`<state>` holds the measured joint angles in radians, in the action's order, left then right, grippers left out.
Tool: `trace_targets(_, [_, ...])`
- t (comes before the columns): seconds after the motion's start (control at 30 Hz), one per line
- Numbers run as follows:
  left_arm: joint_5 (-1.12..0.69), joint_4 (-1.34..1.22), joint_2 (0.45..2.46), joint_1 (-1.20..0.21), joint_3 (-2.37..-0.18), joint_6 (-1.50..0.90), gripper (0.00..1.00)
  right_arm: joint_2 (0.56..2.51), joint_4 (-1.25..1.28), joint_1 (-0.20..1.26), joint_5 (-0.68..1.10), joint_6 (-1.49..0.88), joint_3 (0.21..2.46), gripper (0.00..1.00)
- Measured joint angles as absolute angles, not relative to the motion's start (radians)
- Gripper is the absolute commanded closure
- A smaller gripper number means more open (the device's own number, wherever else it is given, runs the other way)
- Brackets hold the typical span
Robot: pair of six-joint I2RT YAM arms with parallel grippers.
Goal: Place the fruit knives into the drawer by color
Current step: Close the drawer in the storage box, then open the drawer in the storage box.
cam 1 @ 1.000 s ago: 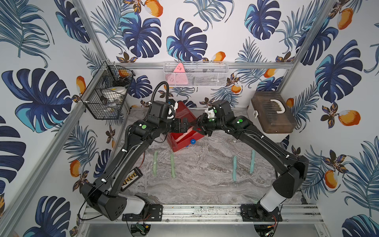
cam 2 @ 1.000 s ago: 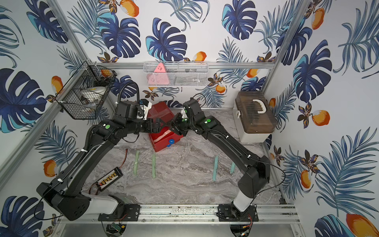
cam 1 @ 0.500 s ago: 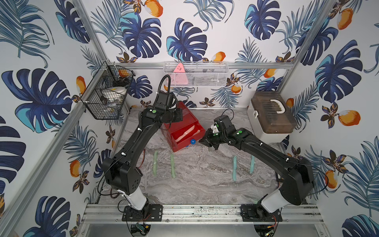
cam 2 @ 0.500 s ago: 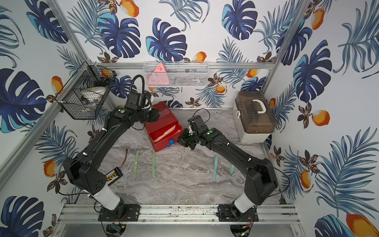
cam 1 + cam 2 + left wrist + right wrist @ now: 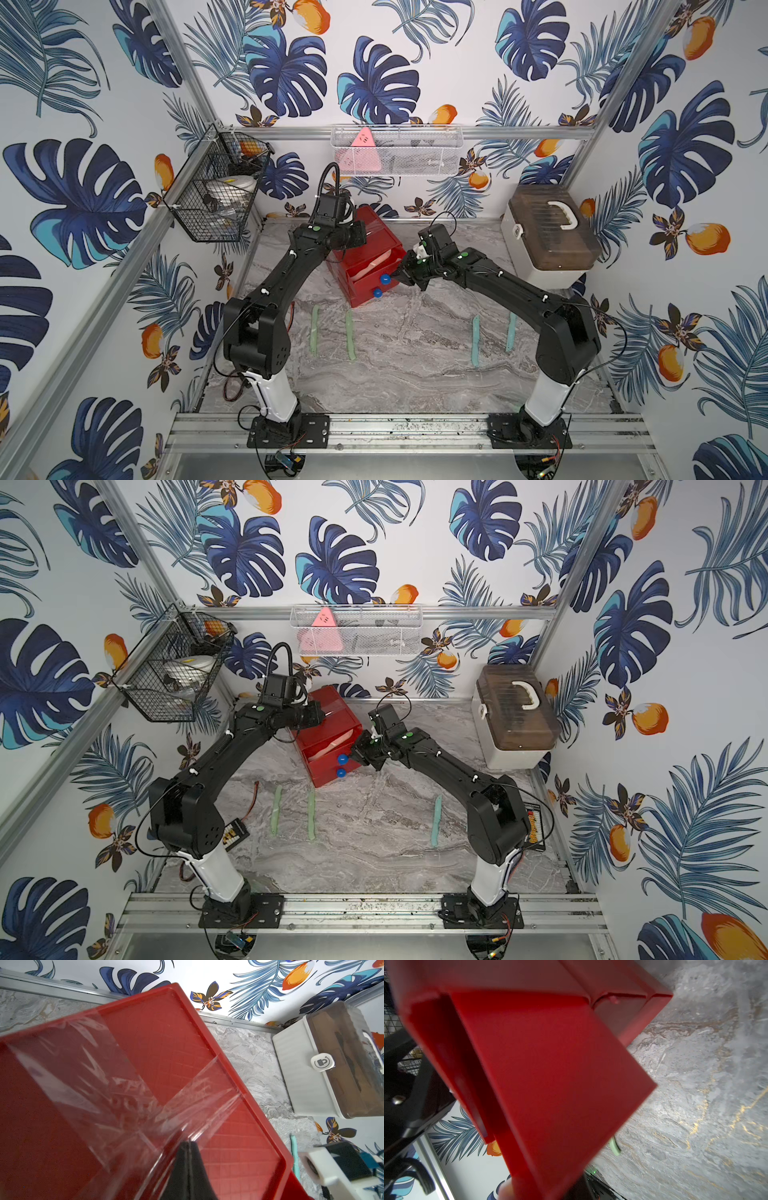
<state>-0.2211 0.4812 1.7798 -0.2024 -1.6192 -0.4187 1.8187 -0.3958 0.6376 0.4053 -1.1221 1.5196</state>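
The red drawer chest (image 5: 368,249) stands at the back of the table, its top drawer pulled out with salmon-pink knives (image 5: 376,266) lying inside. Two blue knobs (image 5: 385,278) show on its front. My left gripper (image 5: 188,1146) is shut, its tips resting on the chest's taped top (image 5: 166,1047). My right gripper (image 5: 398,277) sits at the open drawer's front, beside the upper knob; the red front (image 5: 550,1076) fills the right wrist view and hides the jaws. Two mint-green knives (image 5: 315,330) (image 5: 350,334) and two teal ones (image 5: 475,340) (image 5: 510,332) lie on the table.
A white box with a brown lid (image 5: 548,232) stands at the back right. A black wire basket (image 5: 216,199) hangs on the left wall and a white mesh basket (image 5: 397,149) on the back wall. A small black device (image 5: 235,833) lies near the left arm's base.
My left gripper has drawn back from over the open drawer onto the chest's top and shut. My right gripper has come down from above the drawer to its front.
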Motion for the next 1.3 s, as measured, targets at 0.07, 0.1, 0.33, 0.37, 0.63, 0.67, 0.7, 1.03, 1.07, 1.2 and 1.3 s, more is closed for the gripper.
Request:
trace_targets(0.07, [-0.23, 0.45, 1.776, -0.201, -1.592, -0.419, 1.0, 1.841, -0.388, 0.636, 0.405, -1.124, 1.539, 1.0])
trace_targets(0.1, [-0.233, 0.433, 1.773, -0.201, -1.578, -0.42, 1.0, 1.855, -0.383, 0.635, 0.405, -1.126, 1.551, 1.0])
trace_targets(0.33, [-0.242, 0.347, 1.745, -0.201, -1.51, -0.424, 1.0, 1.948, -0.34, 0.635, 0.409, -1.133, 1.629, 1.0])
trace_targets(0.37, [-0.241, 0.341, 1.742, -0.201, -1.504, -0.424, 1.0, 1.96, -0.334, 0.635, 0.411, -1.133, 1.638, 1.0])
trace_targets(0.63, [-0.237, 0.303, 1.723, -0.2, -1.467, -0.423, 1.0, 1.983, -0.294, 0.639, 0.445, -1.145, 1.627, 1.0])
trace_targets(0.67, [-0.237, 0.301, 1.722, -0.2, -1.466, -0.423, 1.0, 1.972, -0.266, 0.642, 0.442, -1.145, 1.601, 1.0])
trace_targets(0.7, [-0.236, 0.3, 1.722, -0.2, -1.465, -0.423, 1.0, 1.951, -0.239, 0.646, 0.435, -1.152, 1.563, 1.0])
trace_targets(1.03, [-0.236, 0.309, 1.72, -0.199, -1.478, -0.42, 1.0, 1.83, 0.175, 0.681, 0.4, -1.269, 1.141, 0.24])
trace_targets(1.07, [-0.236, 0.31, 1.72, -0.199, -1.478, -0.42, 1.0, 1.834, 0.228, 0.682, 0.401, -1.275, 1.122, 0.24])
trace_targets(1.2, [-0.236, 0.309, 1.718, -0.199, -1.475, -0.42, 1.0, 1.871, 0.38, 0.688, 0.4, -1.327, 1.081, 0.22])
trace_targets(1.3, [-0.236, 0.309, 1.716, -0.199, -1.472, -0.418, 1.0, 1.908, 0.452, 0.688, 0.397, -1.353, 1.08, 0.26])
